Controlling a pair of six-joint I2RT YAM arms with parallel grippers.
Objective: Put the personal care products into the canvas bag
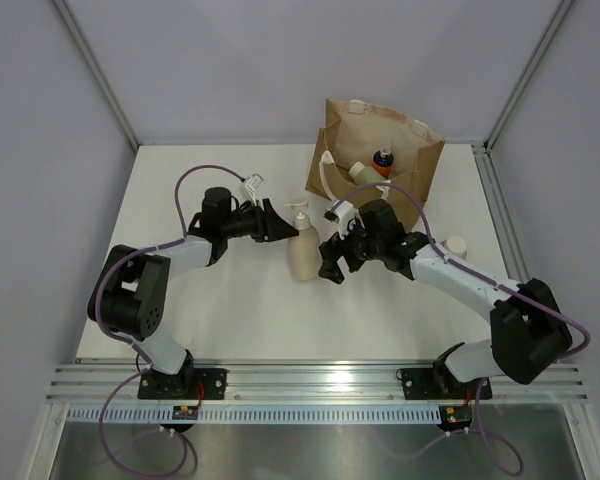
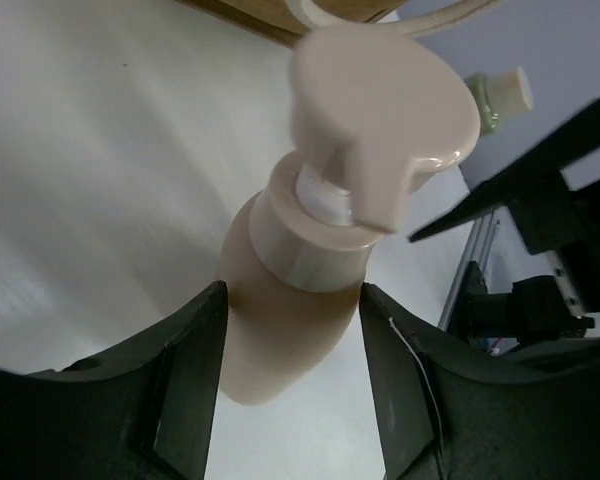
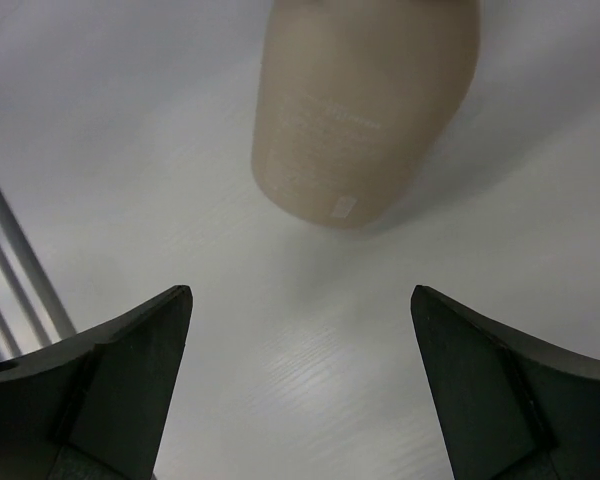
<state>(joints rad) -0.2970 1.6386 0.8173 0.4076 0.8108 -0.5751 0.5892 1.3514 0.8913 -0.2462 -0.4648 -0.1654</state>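
A tip-over is the worry here. The pump bottle (image 1: 302, 250) stands on the table (image 1: 230, 300) between the two arms, near and left of the bag (image 1: 425, 160), not yet in it. It is upright, long axis vertical, pump head on top; the spout faces left, toward the left gripper.

The left gripper (image 1: 277, 227) has its fingers (image 2: 195, 370) half closed around the bottle's shoulder, right at its sides, but I can't tell whether they press. Taken that high on a smooth collar, the bottle could swing or slip when lifted.

The right gripper (image 1: 332, 262) is spread wide, holding nothing, close to the base, where a nudge could topple the bottle. The pump head might also snag the bag's rope handle (image 1: 324, 178).
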